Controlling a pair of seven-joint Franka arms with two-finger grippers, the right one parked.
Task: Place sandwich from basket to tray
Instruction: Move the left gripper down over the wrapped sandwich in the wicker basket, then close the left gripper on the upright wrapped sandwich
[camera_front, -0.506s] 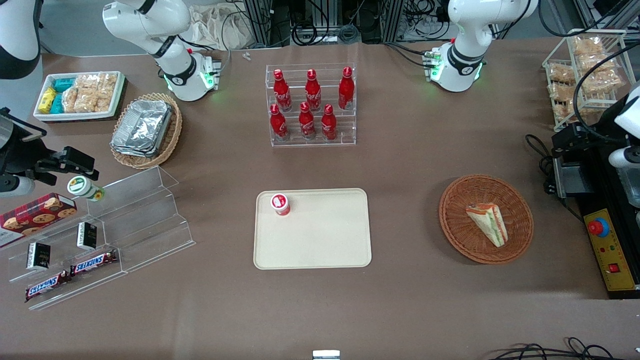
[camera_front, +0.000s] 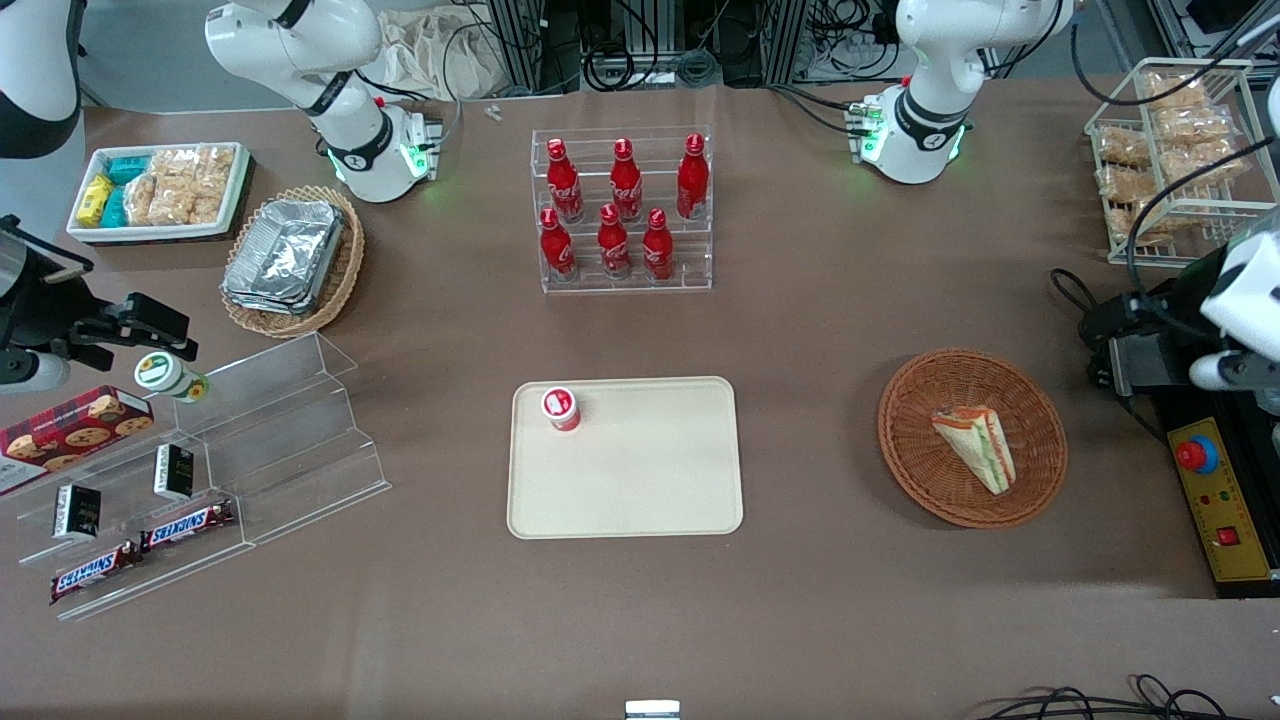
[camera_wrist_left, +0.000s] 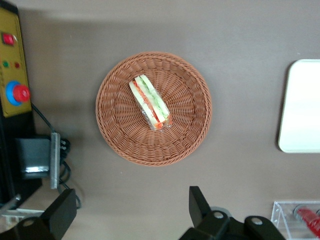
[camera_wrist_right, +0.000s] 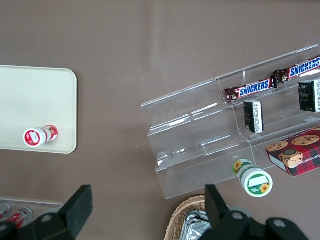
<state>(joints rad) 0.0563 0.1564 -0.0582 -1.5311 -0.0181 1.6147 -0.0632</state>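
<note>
Sandwich (camera_wrist_left: 150, 102): lies in basket (camera_wrist_left: 115, 135), untouched. Gripper (camera_wrist_left: 127, 212): jaws wide, empty, hangs right of basket, prob. lining up pick. Tray (camera_front: 640, 490): awaits, w/ free space.

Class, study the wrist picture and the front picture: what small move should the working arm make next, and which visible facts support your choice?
Probably bring the gripper over the sandwich and lower it. The fingers are open and empty, well clear of the basket, where the sandwich lies untouched. The tray has bare space beside the small red cup.
</note>
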